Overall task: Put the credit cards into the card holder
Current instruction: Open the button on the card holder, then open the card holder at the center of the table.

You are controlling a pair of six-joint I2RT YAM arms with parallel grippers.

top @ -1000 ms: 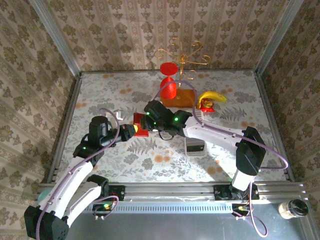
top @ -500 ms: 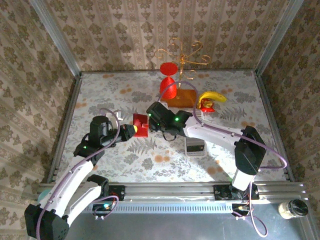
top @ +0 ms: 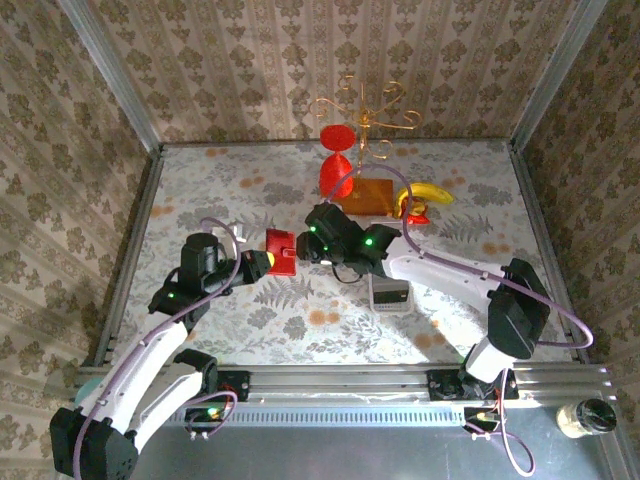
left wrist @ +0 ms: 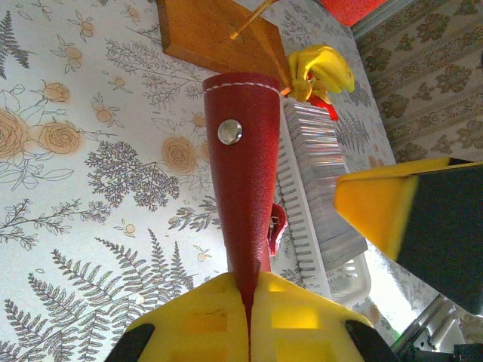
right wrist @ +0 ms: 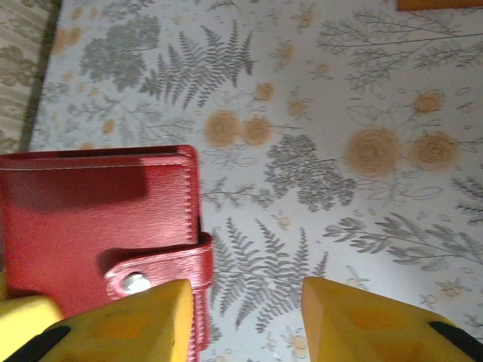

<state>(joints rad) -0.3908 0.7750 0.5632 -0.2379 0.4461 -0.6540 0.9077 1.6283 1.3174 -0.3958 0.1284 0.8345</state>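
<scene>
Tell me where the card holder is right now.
In the top view the card holder is left of table centre, clamped in the left end effector, with the right end effector just to its right.

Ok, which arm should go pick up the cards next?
Right. The right gripper is open and empty, and the cards lie close beside that arm. The left gripper is shut on the card holder, so it is busy.
</scene>
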